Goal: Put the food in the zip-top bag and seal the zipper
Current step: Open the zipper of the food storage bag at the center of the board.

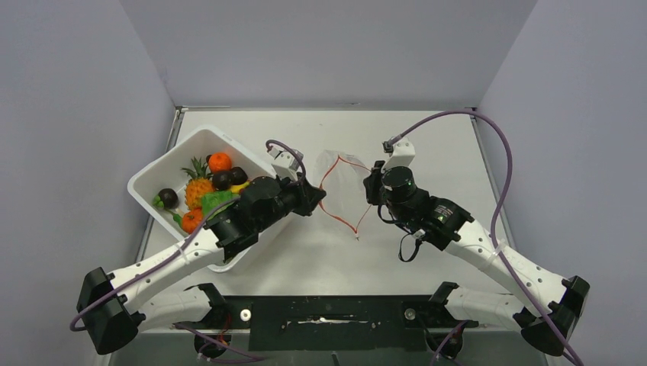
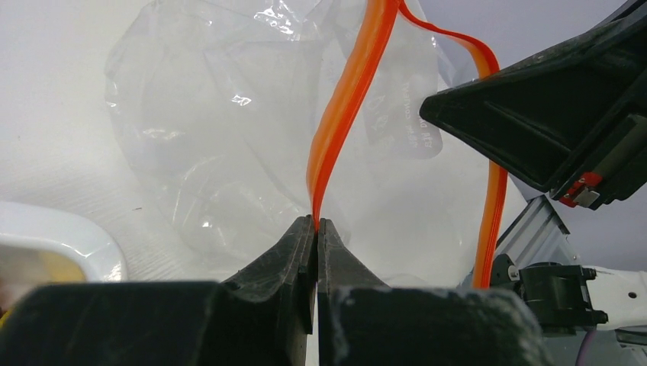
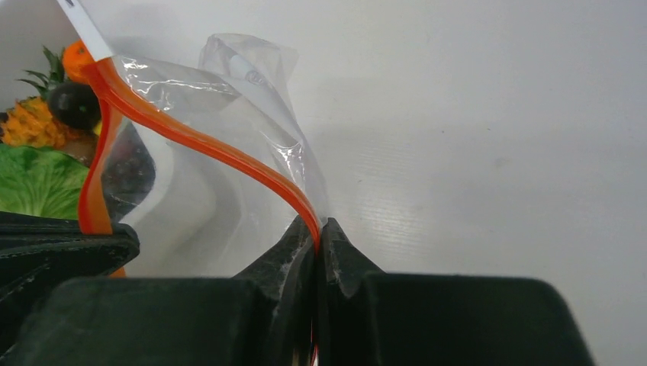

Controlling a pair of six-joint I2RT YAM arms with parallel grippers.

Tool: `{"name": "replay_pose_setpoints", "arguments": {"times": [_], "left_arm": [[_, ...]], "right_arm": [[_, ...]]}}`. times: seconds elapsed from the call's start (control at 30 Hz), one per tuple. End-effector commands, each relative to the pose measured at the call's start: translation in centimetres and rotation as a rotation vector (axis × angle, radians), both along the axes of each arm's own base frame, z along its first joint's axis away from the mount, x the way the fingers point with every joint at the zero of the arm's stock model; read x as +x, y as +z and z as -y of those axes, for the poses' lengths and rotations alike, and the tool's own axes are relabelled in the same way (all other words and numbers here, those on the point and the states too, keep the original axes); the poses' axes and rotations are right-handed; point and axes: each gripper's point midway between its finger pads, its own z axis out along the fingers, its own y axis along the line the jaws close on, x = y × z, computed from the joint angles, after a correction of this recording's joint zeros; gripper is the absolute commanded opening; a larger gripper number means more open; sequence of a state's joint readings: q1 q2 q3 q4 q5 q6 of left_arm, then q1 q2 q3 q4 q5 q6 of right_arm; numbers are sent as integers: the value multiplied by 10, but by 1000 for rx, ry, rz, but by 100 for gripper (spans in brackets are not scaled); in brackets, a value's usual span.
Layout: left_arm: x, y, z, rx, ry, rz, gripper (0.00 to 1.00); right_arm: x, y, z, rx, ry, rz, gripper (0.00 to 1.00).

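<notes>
Pinching the red zipper (image 2: pixel 347 99) from either side, left gripper (image 2: pixel 317 226) and right gripper (image 3: pixel 319 229), both closed, hold the zip-top bag (image 1: pixel 347 175) open mid-table; the food (image 1: pixel 204 191) lies in the white tub (image 1: pixel 145 183) at nine o'clock, so filling and sealing remain.

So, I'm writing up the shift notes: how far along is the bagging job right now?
Done: nothing packed yet; all the food sits in the white tub, and the zip-top bag looks empty. In hand: the left gripper and right gripper each pinch the zipper, holding the mouth apart. Left: load the food, then seal.
</notes>
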State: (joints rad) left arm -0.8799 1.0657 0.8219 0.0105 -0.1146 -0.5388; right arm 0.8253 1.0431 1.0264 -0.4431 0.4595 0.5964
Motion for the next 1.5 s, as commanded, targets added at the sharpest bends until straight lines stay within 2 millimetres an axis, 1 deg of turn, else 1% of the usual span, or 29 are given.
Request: {"name": "replay_pose_setpoints", "arguments": {"times": [0.0, 0.1, 0.17, 0.27, 0.37, 0.47, 0.63, 0.73, 0.9, 0.93, 1.1, 1.17, 1.3, 1.37, 1.47], "left_arm": [[3, 44, 13, -84, -44, 67, 0], [2, 49, 19, -110, -59, 56, 0], [-1, 53, 26, -134, -95, 46, 0], [-3, 51, 33, -154, -123, 40, 0], [-3, 53, 35, -178, -132, 57, 9], [-10, 62, 38, -218, -174, 75, 21], [-25, 72, 43, -283, -253, 101, 31], [-30, 75, 46, -302, -290, 117, 35], [-39, 89, 58, -361, -381, 163, 40], [-39, 92, 61, -373, -392, 170, 41], [-30, 93, 74, -378, -391, 122, 42], [-25, 91, 78, -382, -378, 113, 42], [1, 62, 78, -312, -253, 56, 37], [10, 51, 79, -265, -221, 56, 36], [23, 34, 73, -184, -150, 48, 35]], "right_arm": [[2, 19, 17, -64, -31, 39, 0], [-1, 30, 30, -68, -68, 64, 0], [-3, 32, 30, -47, -61, 76, 0], [-6, 31, 28, -32, -45, 65, 0], [-8, 33, 28, -27, -45, 54, 0], [-11, 34, 24, -8, -25, 46, 0], [-15, 27, 19, 24, -9, 20, 0], [-13, 20, 18, 4, -19, -5, 0], [-9, 21, 11, 3, -16, -14, 0], [-8, 22, 9, 6, -12, -11, 0], [-6, 18, 1, 1, -3, -13, 0], [-5, 16, 0, 1, -9, -15, 0], [-6, 20, -4, 20, -3, -1, 0], [-6, 22, -7, 18, 5, 4, 0], [-7, 26, -6, 16, 3, 14, 0]]}}
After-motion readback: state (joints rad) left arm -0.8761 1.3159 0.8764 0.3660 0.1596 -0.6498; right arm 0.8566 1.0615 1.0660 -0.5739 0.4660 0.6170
